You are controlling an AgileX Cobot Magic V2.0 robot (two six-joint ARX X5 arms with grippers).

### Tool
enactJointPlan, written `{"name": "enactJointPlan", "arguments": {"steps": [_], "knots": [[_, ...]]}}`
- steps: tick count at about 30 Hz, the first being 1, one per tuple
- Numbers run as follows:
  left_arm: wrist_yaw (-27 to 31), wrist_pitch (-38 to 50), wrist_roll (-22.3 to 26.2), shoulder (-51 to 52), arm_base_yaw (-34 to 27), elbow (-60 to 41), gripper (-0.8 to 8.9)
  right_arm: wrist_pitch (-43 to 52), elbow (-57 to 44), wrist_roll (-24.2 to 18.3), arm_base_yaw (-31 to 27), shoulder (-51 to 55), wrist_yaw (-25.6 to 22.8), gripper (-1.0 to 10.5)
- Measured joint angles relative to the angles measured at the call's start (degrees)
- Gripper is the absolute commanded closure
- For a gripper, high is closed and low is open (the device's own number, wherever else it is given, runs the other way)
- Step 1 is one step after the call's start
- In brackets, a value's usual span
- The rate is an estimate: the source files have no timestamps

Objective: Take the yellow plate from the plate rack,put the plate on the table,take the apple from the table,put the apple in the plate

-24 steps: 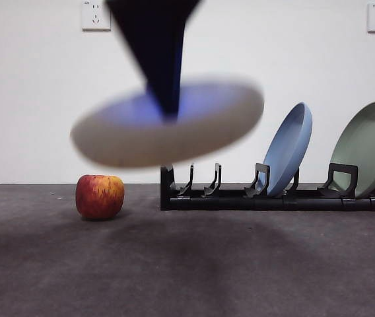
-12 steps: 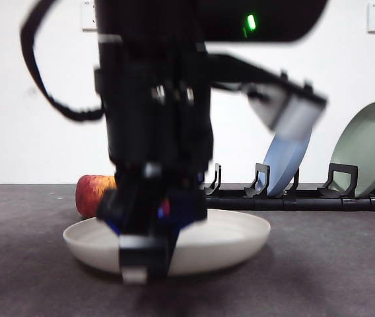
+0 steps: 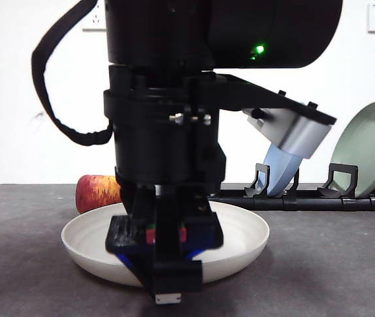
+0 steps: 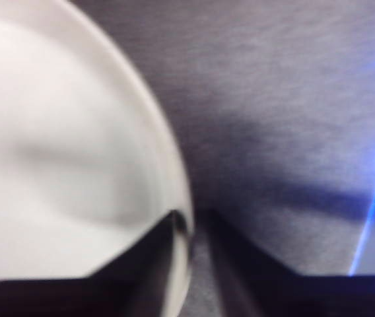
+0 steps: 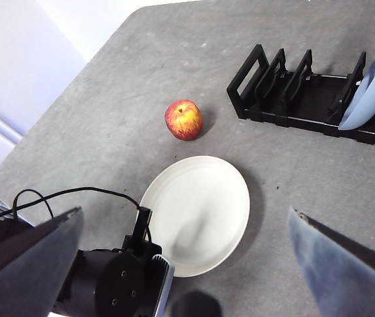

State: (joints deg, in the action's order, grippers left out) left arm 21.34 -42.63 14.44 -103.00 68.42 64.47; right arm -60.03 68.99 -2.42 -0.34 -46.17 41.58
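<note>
The left gripper (image 4: 191, 231) has its two jaws pinched on the rim of the yellow plate (image 3: 240, 231), which sits flat on the table (image 3: 333, 264). It should open gently and lift straight up (no sliding). The apple (image 5: 183, 119) waits just behind. The right gripper (image 5: 187, 264) hangs high, jaws wide apart.

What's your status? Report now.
Left gripper shut on yellow plate rim, plate flat on table. Right gripper open, high above. Apple beside plate, unobstructed.
</note>
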Motion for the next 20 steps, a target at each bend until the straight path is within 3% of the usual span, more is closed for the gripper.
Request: {"name": "enactJointPlan", "arguments": {"steps": [2,12,20], "knots": [[-1.3,-0.1,-0.7,0.6,0.0,0.0,4.89,0.0,0.0,0.0,0.0,-0.2,0.0,2.0],[-5.2,-1.5,-6.8,12.9,-0.5,-0.1,4.89,0.0,0.0,-0.2,0.0,-1.5,0.0,2.0],[-5.2,-5.1,-19.2,31.4,-4.8,-0.1,5.01,0.8,0.0,-0.2,0.0,-3.1,0.5,2.0]]}}
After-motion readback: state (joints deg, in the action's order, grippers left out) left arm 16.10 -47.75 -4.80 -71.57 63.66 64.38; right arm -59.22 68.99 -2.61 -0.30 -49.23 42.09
